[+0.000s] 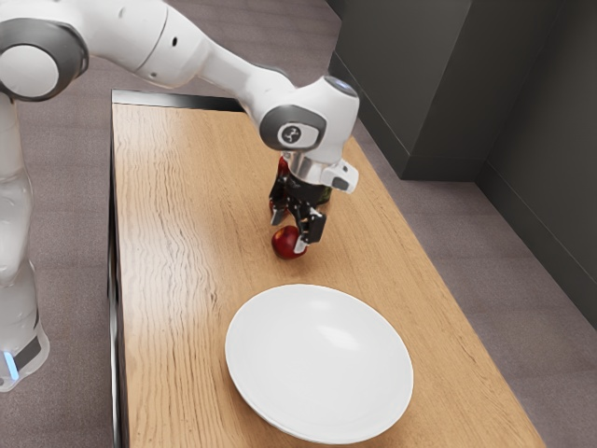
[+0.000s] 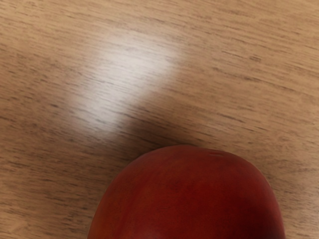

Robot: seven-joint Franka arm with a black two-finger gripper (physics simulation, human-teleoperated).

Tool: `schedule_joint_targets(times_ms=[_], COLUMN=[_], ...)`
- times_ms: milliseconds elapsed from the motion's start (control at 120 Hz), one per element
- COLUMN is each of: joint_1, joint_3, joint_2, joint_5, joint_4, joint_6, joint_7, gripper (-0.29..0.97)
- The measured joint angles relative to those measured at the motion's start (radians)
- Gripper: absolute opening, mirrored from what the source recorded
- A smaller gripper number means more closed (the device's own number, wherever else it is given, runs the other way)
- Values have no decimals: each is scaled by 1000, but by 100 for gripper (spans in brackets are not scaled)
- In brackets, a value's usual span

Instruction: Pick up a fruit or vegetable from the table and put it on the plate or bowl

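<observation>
A red apple rests on the wooden table, just beyond the far rim of the white plate. My gripper is down over the apple, with one black finger on each side of it, not shut on it. In the wrist view the apple bulges large right under my hand, its shadow falling on the wood beside it. The plate lies toward the table's near end with nothing on it.
Behind my hand something red and something dark green peek out, mostly hidden. The table's right edge runs close to my hand. Bare wood stretches toward the exterior view's left.
</observation>
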State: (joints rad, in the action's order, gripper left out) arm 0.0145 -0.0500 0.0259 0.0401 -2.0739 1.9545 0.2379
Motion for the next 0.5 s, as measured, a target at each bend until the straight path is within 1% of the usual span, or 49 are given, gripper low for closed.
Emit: schedule_joint_targets(times_ms=[308,408,500], joint_1=[0,3,8], joint_3=[7,7,5], joint_2=[-22,-28,-29], joint_5=[21,33,39], joint_4=[-22,-22,-24], joint_6=[52,64,71], joint_7=[-9,-12,-14], gripper=[68,62,54])
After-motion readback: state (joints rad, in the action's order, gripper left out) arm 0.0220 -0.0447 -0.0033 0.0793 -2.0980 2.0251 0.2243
